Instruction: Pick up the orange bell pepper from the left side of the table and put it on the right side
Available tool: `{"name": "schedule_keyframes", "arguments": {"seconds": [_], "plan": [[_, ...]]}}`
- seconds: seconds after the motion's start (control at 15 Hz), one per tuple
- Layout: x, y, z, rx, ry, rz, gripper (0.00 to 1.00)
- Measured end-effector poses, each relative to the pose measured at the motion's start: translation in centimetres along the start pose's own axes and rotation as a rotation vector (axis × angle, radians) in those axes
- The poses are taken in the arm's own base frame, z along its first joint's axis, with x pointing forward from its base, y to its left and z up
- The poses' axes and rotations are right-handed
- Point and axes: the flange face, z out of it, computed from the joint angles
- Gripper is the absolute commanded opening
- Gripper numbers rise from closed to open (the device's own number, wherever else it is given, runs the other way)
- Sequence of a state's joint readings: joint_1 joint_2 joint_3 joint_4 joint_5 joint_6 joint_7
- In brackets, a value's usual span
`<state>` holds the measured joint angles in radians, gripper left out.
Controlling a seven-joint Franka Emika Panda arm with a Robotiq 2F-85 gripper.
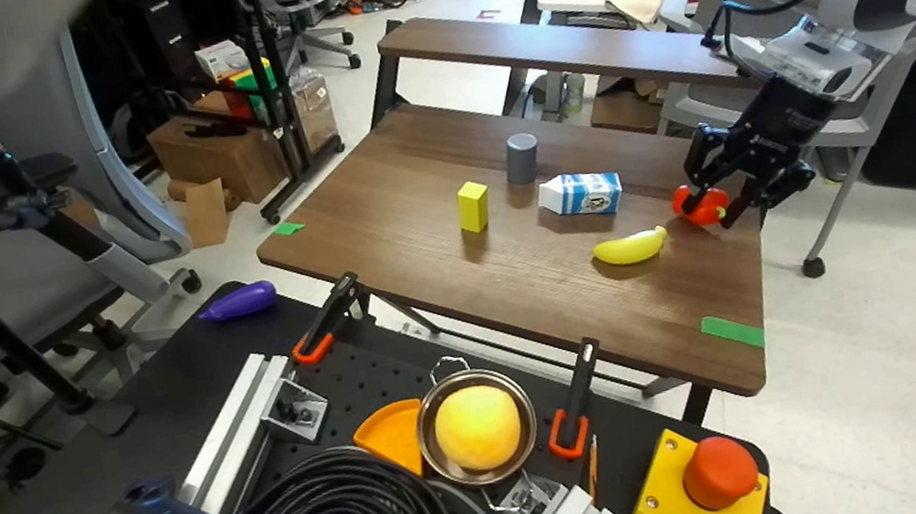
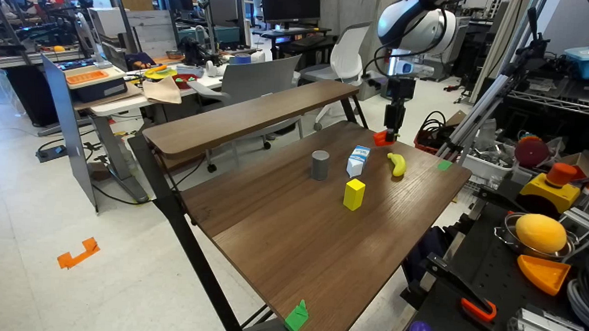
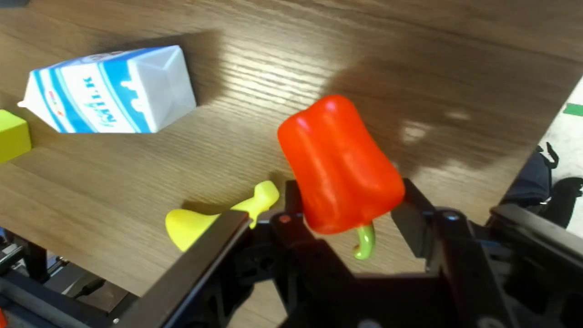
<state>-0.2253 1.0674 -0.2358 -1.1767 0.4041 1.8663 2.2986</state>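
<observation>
Orange-red, the pepper [image 3: 334,159] is pinched in the part-closed hand [image 3: 350,199]. It is already past the milk box [image 3: 111,93]; now set it down softly.

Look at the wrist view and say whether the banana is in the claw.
No, the claw holds the bell pepper, and the banana lies on the table.
</observation>
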Motion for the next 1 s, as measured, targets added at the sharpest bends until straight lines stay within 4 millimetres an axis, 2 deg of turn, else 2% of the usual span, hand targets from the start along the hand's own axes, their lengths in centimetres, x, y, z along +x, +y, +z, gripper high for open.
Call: {"name": "schedule_keyframes", "arguments": {"seconds": [0.07, 0.2, 0.27, 0.33, 0.53, 0.73, 1.0], "plan": [[-0.2, -0.5, 1.1, 0.005, 0.013, 0.009, 0.27], [-0.7, -0.9, 1.3, 0.003, 0.038, 0.017, 0.27], [-0.8, -1.1, 1.2, 0.000, 0.047, 0.020, 0.77], [-1.0, -1.2, 1.1, -0.003, 0.053, 0.019, 0.79], [-1.3, -1.8, 1.9, -0.011, 0.057, 0.015, 0.98], [-1.9, -2.0, 3.0, -0.014, 0.049, 0.000, 1.00], [-3.8, -0.8, 1.6, 0.027, -0.002, -0.068, 1.00]]}}
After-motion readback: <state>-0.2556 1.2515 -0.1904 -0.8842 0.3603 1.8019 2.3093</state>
